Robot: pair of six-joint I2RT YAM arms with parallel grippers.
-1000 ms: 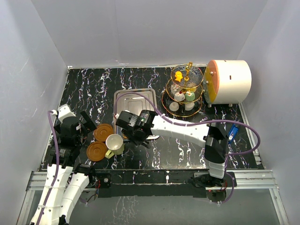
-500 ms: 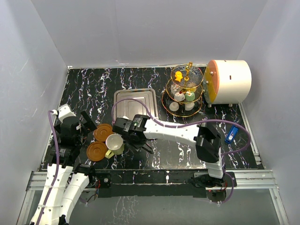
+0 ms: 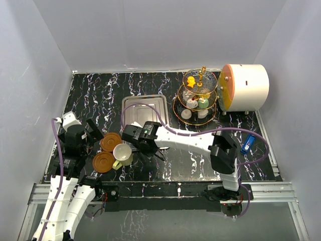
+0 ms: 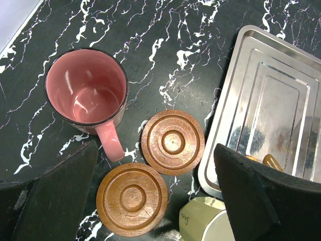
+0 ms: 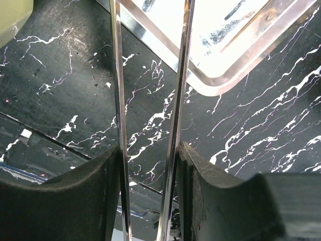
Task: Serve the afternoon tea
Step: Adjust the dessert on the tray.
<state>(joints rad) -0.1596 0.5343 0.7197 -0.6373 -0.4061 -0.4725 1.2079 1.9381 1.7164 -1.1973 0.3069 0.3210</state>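
- Over the last second my right arm [image 3: 190, 139] dips a little beside the steel tray [image 3: 145, 106], barely shifting sideways. The right tool [image 5: 148, 150] now hangs over the black bench [image 3: 100, 95] by the tray's near corner, close to the cream cup [image 3: 122, 151].
- That tool is pinched narrow on a pair of tongs [image 5: 119, 75]. Two thin, mirror-bright steel blades run up between its pads and out of the wrist view, so I cannot tell whether the tips carry anything.
- I take the dip to mean the tray comes next (a reading, nothing firmer).
- The cakes [image 3: 191, 81] sit on the three-tier stand [image 3: 198, 98] at 1 o'clock on the bench. It has clear glass plates in a slim gold frame, holding small rounded pieces in yellow, white and green.
- My left tool [image 4: 155, 150] has not stirred. It is spread wide above the crockery at 8 o'clock and grips nothing.
- The two saucers [image 4: 173, 142] are brown matte discs with turned concentric rings, lying just beside each other. Neither carries a cup.
- The maroon cup [image 4: 86, 90] stands upright on the bench at 10 o'clock of the saucers. It is glossy pink inside with a dark rim, its handle toward them.
- The cream cup, smooth-glazed, sits at 4 o'clock of the saucers.
- Thin slick blades look a poor match for a round glazed cup, so I expect to want the free tool there.
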